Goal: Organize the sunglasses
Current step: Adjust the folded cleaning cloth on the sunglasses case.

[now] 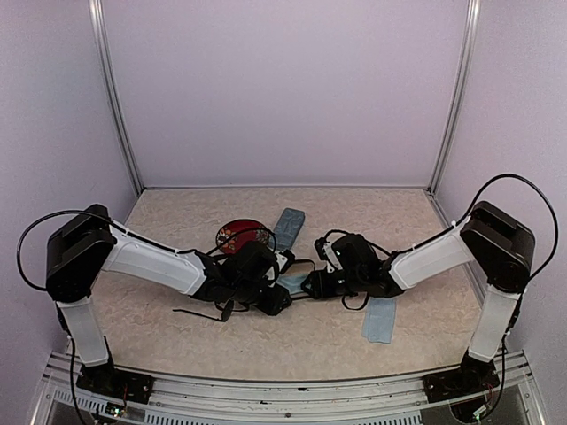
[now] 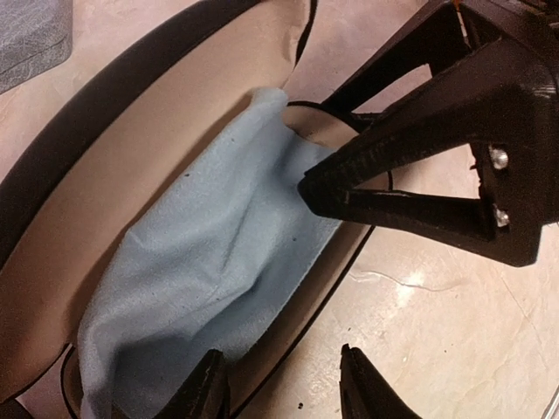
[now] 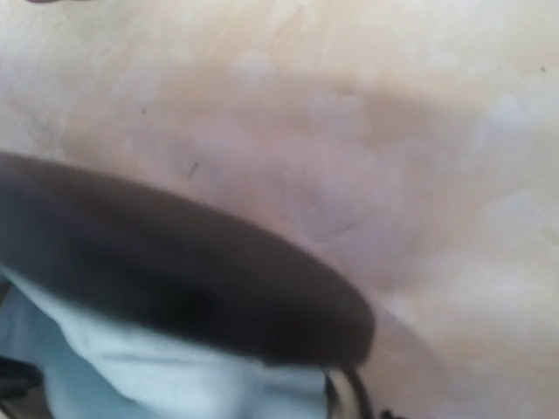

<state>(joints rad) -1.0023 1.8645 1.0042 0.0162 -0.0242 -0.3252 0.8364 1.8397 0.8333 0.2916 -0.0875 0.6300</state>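
A round red floral-patterned object lies at mid-table behind my left arm. The thin black sunglasses [image 1: 205, 312] lie in front of that arm. Between my grippers sits the open black oval case [image 2: 105, 113] with a beige lining and a light blue cloth [image 2: 201, 262] inside; the cloth also shows in the top view [image 1: 292, 283]. My left gripper [image 2: 284, 384] is open, its fingertips either side of the case's near rim. My right gripper [image 2: 319, 188] has its fingers half open at the cloth's edge. The right wrist view is blurred and shows the dark case [image 3: 218, 279], pale cloth [image 3: 157, 375] and table top.
A blue-grey rectangular case [image 1: 289, 227] lies behind the oval case and shows at the left wrist view's top corner [image 2: 31, 35]. Another blue-grey flat piece [image 1: 379, 319] lies near the right arm. Walls enclose the table on three sides.
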